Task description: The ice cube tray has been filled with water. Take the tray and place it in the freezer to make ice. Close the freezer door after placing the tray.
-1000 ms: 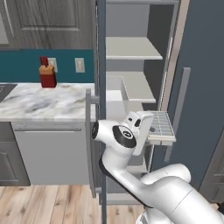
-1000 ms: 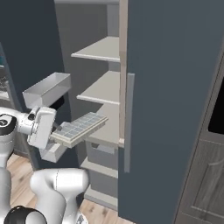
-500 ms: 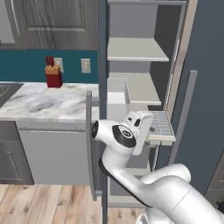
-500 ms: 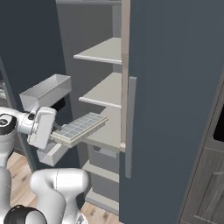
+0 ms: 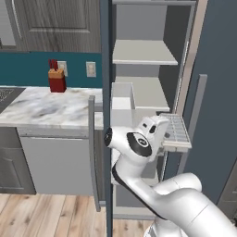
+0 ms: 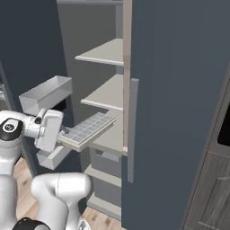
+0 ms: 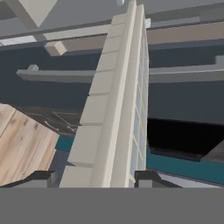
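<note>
Teal wall (image 5: 32,74) behind marble desk (image 5: 46,109), grey wood cabinets (image 5: 55,23) above, light plank floor (image 5: 46,215), white outlet (image 5: 90,69).

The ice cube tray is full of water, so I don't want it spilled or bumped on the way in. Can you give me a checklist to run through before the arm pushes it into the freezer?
1. Grip: the gripper is shut on the ice cube tray, with a fingertip on each side of it in the hand view. Ok.
2. Tray level: it looks roughly flat in both base views. Ok; a slight tilt cannot be ruled out.
3. Freezer door open: it stands wide. Ok.
4. Target shelf: its visible part is bare. Ok.
5. Tray inside the freezer: it is at the opening, not yet set down. Not ok.
6. Clearance to the white bin on the door: cannot tell.
</note>
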Robot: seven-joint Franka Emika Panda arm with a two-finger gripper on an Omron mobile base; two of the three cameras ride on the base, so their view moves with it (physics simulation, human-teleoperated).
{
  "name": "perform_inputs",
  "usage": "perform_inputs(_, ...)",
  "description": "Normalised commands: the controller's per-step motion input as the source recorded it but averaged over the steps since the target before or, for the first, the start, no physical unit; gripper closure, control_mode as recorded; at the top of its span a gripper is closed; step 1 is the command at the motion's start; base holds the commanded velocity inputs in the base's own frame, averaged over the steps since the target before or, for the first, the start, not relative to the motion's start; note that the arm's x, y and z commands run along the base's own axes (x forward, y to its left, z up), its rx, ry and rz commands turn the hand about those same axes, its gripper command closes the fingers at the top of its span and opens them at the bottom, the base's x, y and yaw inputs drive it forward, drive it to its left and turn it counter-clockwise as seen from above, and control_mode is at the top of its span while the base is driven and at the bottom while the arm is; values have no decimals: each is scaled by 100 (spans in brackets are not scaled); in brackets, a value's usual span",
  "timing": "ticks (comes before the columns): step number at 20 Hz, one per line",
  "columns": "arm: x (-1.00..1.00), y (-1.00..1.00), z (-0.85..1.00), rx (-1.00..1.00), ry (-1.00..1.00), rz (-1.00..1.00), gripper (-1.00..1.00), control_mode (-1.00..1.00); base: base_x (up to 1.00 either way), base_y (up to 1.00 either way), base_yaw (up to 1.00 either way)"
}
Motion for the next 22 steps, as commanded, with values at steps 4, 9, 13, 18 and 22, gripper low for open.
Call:
perform_inputs(4, 0, -49, 13, 0, -8, 6, 100, -100, 0, 0, 0)
perform_inputs(9, -8, -11, 26, 0, -10, 10, 100, -100, 0, 0, 0)
perform_inputs(13, -5, 5, 36, -1, -2, 11, 100, -100, 0, 0, 0)
perform_inputs(18, -4, 17, 51, -2, -5, 9, 100, -100, 0, 0, 0)
perform_inputs(22, -2, 14, 69, -2, -7, 3, 100, -100, 0, 0, 0)
